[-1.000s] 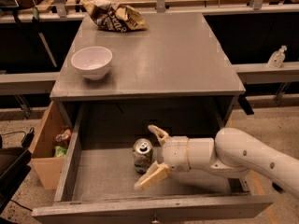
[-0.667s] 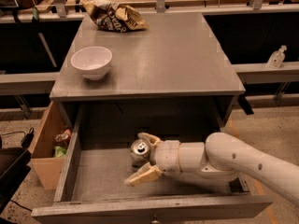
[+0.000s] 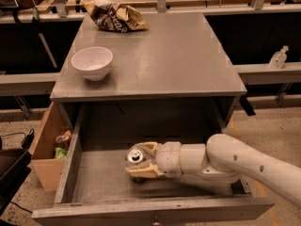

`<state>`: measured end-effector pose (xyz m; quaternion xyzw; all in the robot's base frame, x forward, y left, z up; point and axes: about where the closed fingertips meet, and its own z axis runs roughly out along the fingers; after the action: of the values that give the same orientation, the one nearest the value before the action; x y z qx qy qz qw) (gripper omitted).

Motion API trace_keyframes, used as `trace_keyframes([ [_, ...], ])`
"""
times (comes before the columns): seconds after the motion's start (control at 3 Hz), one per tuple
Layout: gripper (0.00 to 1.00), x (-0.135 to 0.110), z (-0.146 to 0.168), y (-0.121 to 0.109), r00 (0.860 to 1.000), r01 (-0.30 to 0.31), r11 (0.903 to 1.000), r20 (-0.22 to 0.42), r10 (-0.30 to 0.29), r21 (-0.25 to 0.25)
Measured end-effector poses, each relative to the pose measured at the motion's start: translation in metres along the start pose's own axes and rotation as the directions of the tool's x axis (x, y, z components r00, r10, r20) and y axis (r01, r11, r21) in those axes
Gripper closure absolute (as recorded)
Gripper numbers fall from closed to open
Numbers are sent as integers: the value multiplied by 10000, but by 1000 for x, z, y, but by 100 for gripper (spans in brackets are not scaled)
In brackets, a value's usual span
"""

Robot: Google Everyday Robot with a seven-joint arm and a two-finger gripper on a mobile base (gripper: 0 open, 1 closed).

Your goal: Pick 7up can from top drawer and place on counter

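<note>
Clamping the 7up can (image 3: 136,156), the tool (image 3: 135,161) sits inside the top drawer (image 3: 96,185).

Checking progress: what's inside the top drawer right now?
A can, with the gripper closed around it. The arm hides the right side of the drawer floor.

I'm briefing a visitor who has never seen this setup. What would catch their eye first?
The white arm's claw grips the 7up can in the open top drawer. On the counter above, a white bowl sits front left and a crumpled snack bag lies at the back.
</note>
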<state>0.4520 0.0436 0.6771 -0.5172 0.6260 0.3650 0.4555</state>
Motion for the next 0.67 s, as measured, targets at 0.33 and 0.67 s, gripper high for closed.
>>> trace_keyframes([
  [0.33, 88, -1, 1, 1, 10000, 9, 10000, 6, -9, -31],
  [0.67, 100, -4, 1, 0, 10000, -11, 9999, 79, 12, -104],
])
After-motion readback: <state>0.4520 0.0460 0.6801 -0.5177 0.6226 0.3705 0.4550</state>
